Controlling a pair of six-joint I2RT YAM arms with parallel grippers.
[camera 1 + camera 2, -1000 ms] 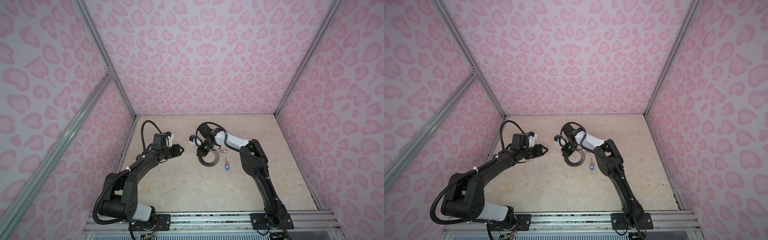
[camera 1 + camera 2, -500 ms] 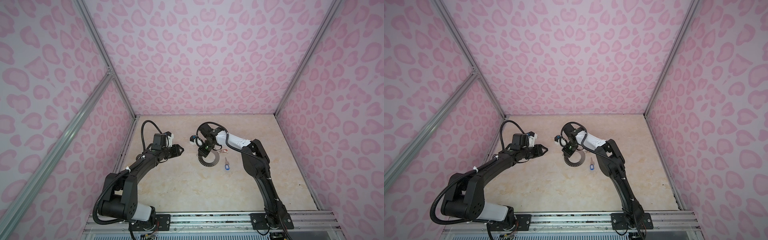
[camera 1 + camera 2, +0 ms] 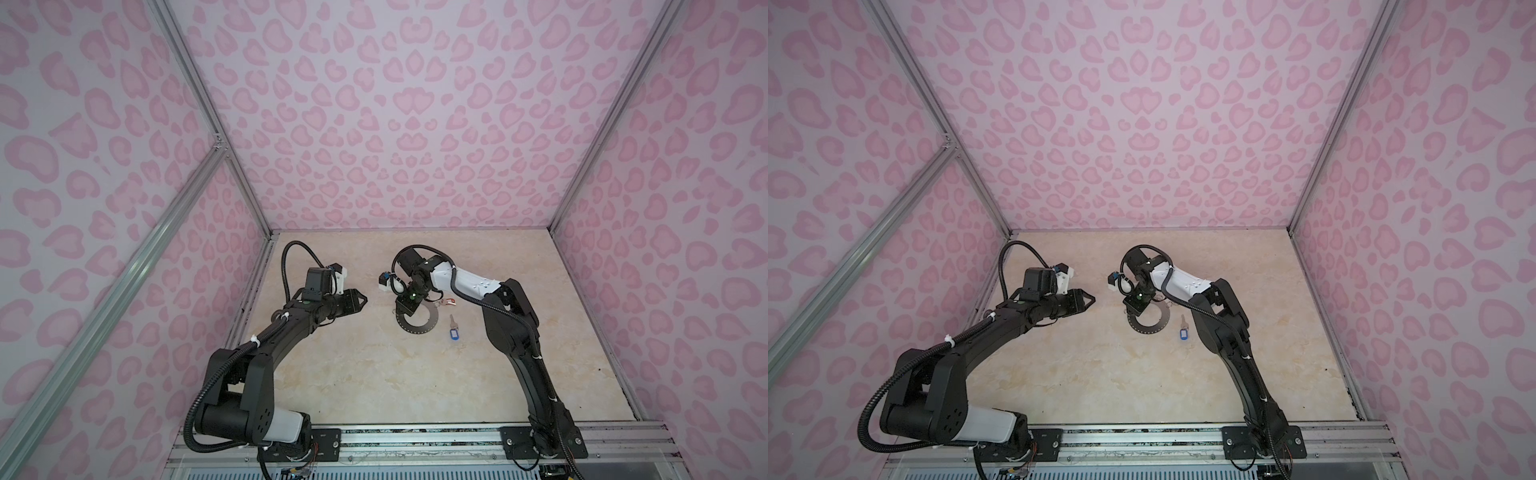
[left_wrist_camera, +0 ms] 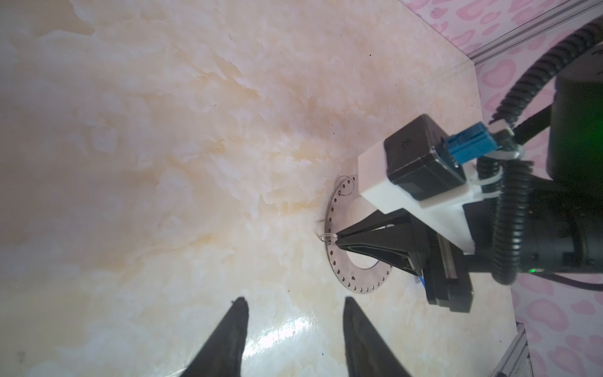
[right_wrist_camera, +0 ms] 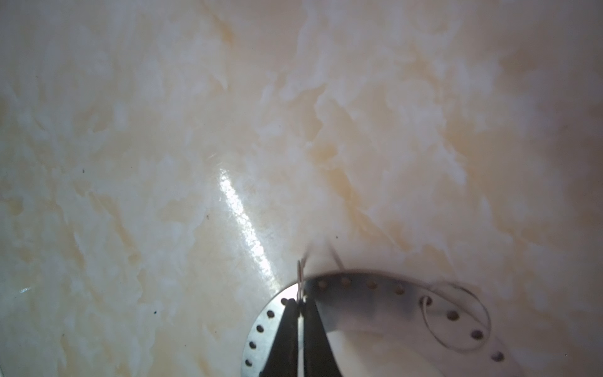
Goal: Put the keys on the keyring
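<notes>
right gripper [image 5: 298, 302] is pinched tight on a thin wire loop [image 5: 300, 271] at the rim of the keyring [image 5: 359, 298]. the ring lies flat on the table [image 3: 374, 374], just right of centre in both top views. left gripper [image 4: 293, 313] hovers half-spread and empty, well apart at centre left. the blue-tagged key [image 3: 453, 333] lies loose just right of the ring. the red-tagged key [image 3: 446, 302] sits by its upper right edge, perhaps already on a loop, though it is too small to tell. at least the blue key is left to thread.

Lab robot cell: pink-print walls [image 3: 395, 124], alu frame [image 3: 415, 442], marble tabletop [image 3: 374, 374].
</notes>
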